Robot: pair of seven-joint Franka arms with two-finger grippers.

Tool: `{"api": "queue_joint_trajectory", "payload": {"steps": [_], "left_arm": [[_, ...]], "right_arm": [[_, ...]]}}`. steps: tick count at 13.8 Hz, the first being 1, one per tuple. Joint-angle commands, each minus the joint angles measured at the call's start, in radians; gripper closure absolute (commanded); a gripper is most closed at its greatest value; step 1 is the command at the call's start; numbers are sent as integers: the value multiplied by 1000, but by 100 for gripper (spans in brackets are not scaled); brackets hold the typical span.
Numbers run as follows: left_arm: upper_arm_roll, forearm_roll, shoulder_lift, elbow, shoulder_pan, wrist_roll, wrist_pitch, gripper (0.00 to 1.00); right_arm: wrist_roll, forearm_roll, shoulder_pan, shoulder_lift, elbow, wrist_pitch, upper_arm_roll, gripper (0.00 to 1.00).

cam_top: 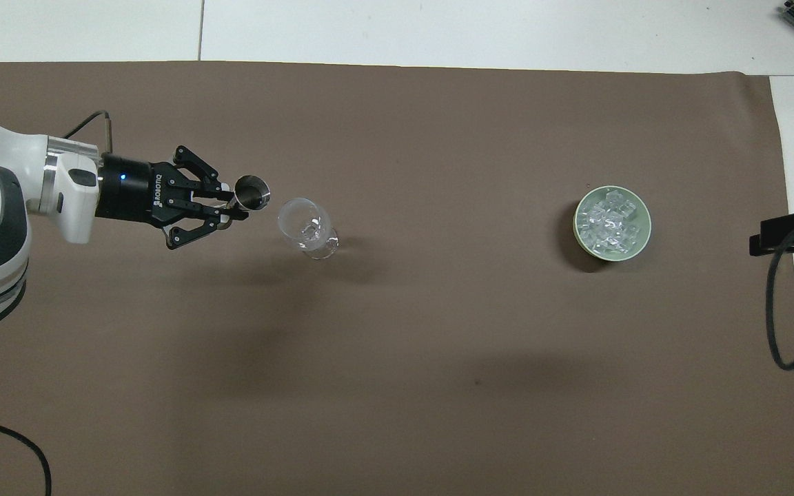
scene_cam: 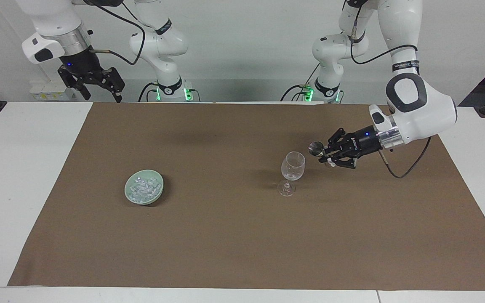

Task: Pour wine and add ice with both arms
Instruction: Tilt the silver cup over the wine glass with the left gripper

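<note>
Clear, glassy ice (scene_cam: 143, 188) sits heaped in your pale green dish (scene_cam: 158, 190), which rests on the brown cloth (scene_cam: 242, 235) toward the right arm's end of the table (scene_cam: 11, 176). Look along the cloth toward the left arm's end and you find the wine glass (scene_cam: 291, 171), upright on its foot, well apart from the dish and standing on its own; its bowl looks clear from here, with a few glints at the bottom in the overhead view.

Just beside that glass, your left gripper (scene_cam: 326, 156) hangs above the cloth, its fingertips clamped on a small steel measuring cup (scene_cam: 315, 148). The cup's mouth shows as a dark round opening from overhead (cam_top: 252, 192), close to the glass's rim but apart from it, not over the bowl. The left arm (scene_cam: 419, 107) reaches in at a downward slant from its end of the table.

Your right gripper (scene_cam: 101, 90) waits raised by the cloth's edge at its own end, about midway along it, jaws spread wide and holding nothing.
</note>
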Motion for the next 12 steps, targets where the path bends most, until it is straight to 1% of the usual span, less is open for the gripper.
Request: {"api": "queue_joint_trajectory", "payload": {"steps": [1, 8, 12], "left_arm": [[18, 19, -13, -2, -36, -21, 17, 93], [18, 91, -19, 1, -61, -41, 60, 93], [18, 128, -27, 9, -75, -106, 65, 93]], "right_arm": [[-19, 11, 1, -20, -21, 12, -4, 0], [-19, 11, 1, -20, -21, 12, -4, 0], [-19, 12, 1, -20, -21, 12, -4, 0]]}}
